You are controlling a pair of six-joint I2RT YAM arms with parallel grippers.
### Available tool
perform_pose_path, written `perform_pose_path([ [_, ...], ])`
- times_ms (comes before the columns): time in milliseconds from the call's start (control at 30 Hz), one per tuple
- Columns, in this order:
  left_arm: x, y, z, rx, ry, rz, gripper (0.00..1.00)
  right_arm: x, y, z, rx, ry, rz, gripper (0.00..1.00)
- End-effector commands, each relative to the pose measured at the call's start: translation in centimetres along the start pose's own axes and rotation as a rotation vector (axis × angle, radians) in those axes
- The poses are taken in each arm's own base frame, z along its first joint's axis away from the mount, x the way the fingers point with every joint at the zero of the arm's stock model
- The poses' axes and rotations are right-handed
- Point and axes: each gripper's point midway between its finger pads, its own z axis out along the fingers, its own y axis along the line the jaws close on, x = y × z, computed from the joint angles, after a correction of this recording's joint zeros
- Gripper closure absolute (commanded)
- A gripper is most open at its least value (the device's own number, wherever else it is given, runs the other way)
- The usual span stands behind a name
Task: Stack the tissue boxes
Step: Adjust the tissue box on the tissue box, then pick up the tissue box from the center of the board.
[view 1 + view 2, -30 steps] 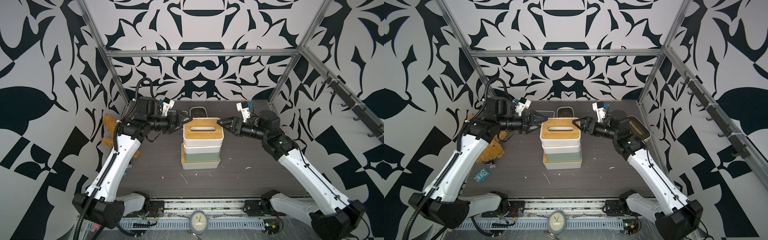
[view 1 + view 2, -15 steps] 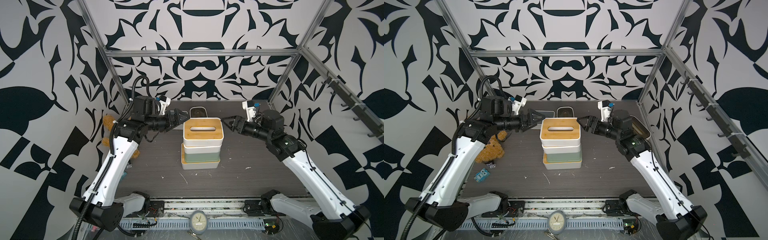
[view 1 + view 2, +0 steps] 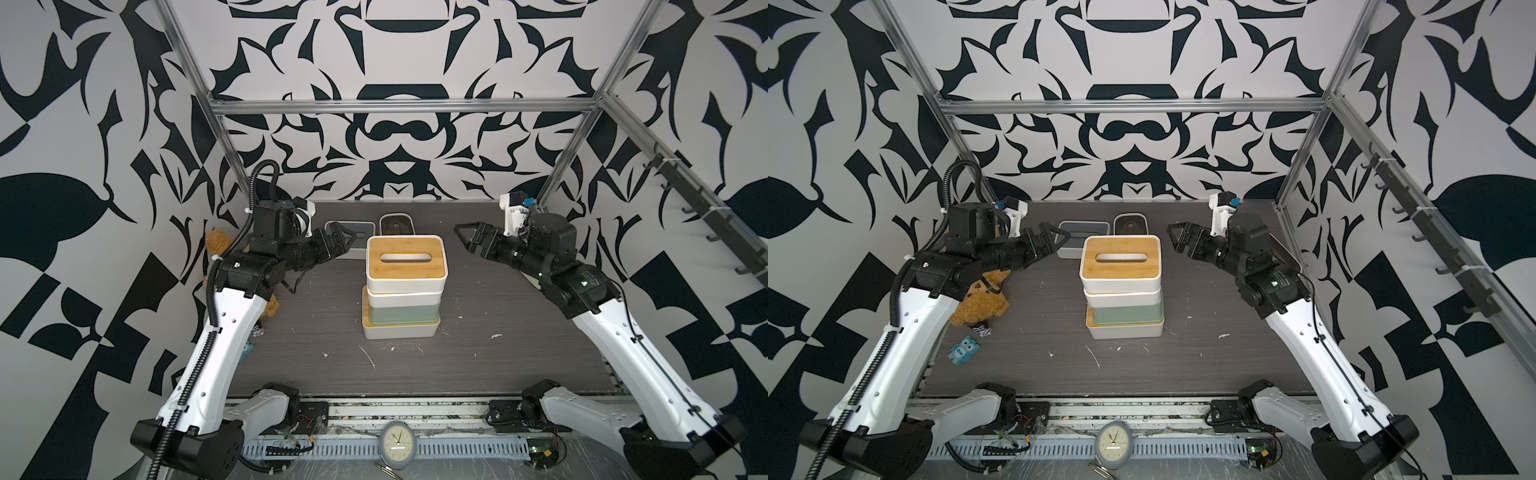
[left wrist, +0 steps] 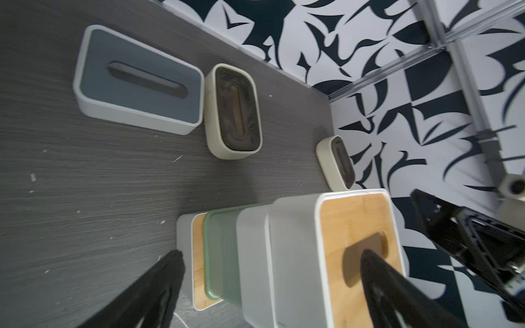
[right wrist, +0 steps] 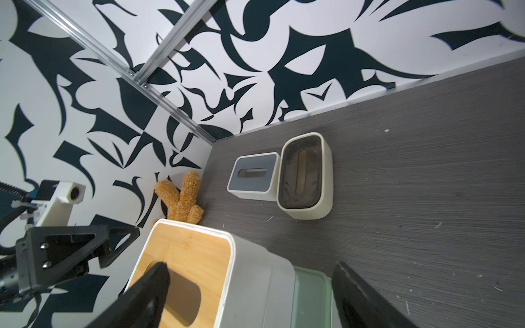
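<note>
With the left pincer and right pincer held wide and empty beside the stack, the grey-lidded box should be gripped squarely and set centred

Brown plush bunny lies on the counter, below and behind the left gripper. Small striped bit and blue "One" toy sit just past it, further from the gripper. White specks scattered on the counter. Clock at front edge, well apart from right gripper. Hook rail on the wall behind it.
</note>
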Motion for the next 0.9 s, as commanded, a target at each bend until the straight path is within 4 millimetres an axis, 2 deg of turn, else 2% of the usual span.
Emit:
perform_pose_path([
  [0,-0.7,4.8,0.5,-0.208,-0.07,-0.105,0.01,-2.7,-1.2,-0.6,0.107,-0.097,-0.012,0.05],
  [100,-1.3,6.9,1.8,-0.247,-0.083,-0.19,0.01,-3.2,-2.4,-0.6,0.166,-0.141,0.011,0.01],
  [200,-1.7,8.4,3.7,-0.162,-0.045,-0.331,0.01,-3.7,-3.4,-0.4,0.215,-0.168,0.033,0.01],
  [267,-2.0,9.8,4.7,-0.105,-0.025,-0.433,0.01,-3.9,-3.8,-0.1,0.224,-0.186,0.043,0.01],
  [333,-1.8,11.8,6.5,-0.1,0.006,-0.523,0.01,-3.9,-4.3,0.2,0.237,-0.208,0.059,0.01],
  [533,-1.9,15.4,9.9,-0.196,0.04,-0.631,0.01,-3.4,-5.4,1.2,0.227,-0.251,0.1,0.01],
  [733,-1.7,16.8,13.1,-0.233,0.076,-0.71,0.0,-3.0,-5.0,2.4,0.188,-0.223,0.112,0.01],
  [867,-1.8,16.5,15.5,-0.273,0.099,-0.72,0.01,-2.9,-4.6,2.6,0.159,-0.222,0.104,0.01],
])
